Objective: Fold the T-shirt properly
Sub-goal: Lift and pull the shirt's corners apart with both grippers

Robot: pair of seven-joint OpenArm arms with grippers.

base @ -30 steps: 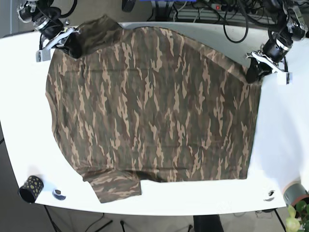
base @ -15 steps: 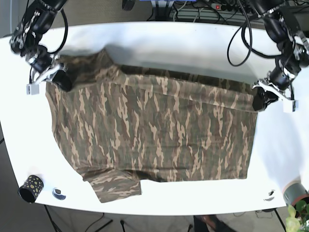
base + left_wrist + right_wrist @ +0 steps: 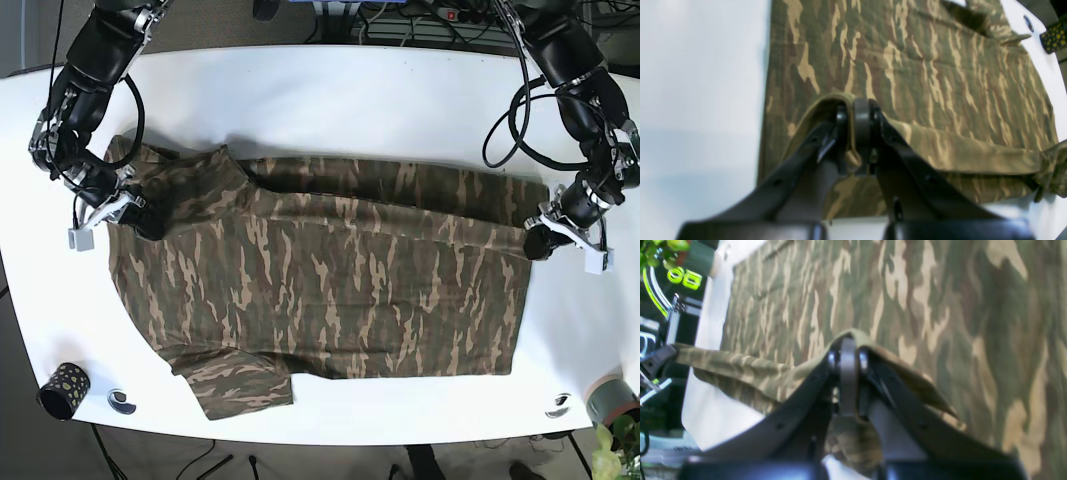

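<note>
Mid-fold: left gripper [image 3: 537,243] and right gripper [image 3: 128,212] (both clamped on cloth) must carry the T-shirt [image 3: 320,290] edge farther over the flat half ahead.

Camo cotton T-shirt [image 3: 320,280]: olive green ground w/ dark brown & pale tan streaks all over, same print on both sleeves & on the folded-over band. Smooth white tabletop [image 3: 330,100] w/ small dark oval marks near two corners. Black metal left gripper [image 3: 857,133] and black metal right gripper [image 3: 846,373], both w/ dark grey pads; arms & cables black too. Small black cylindrical cup w/ yellow dots [image 3: 63,390] at table corner. Green leafy plant in grey pot [image 3: 615,430] at opposite corner
</note>
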